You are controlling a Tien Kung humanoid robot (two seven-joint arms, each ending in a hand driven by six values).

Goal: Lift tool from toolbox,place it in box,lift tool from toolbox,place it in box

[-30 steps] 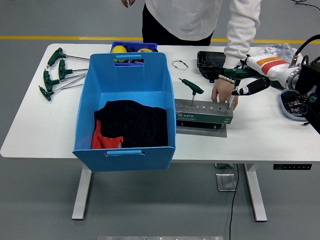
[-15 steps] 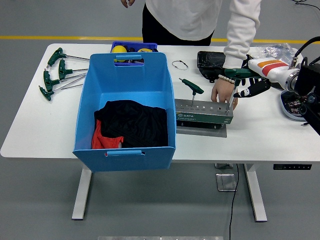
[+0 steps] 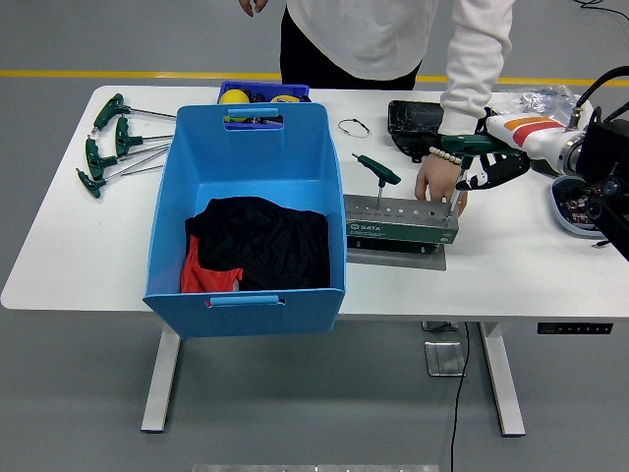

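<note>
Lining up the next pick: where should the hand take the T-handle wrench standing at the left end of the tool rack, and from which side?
Grip the green cross handle of the T-handle wrench, not the thin shaft. It stands upright in the tool rack, handle on top and slanting, so come from above and lift straight up. The right hand sits at the rack's right end beside the person's hand, which rests on the rack.

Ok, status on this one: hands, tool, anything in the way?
Right hand closed on green tool above toolbox. Left hand out of view. Person's hand on toolbox.
</note>
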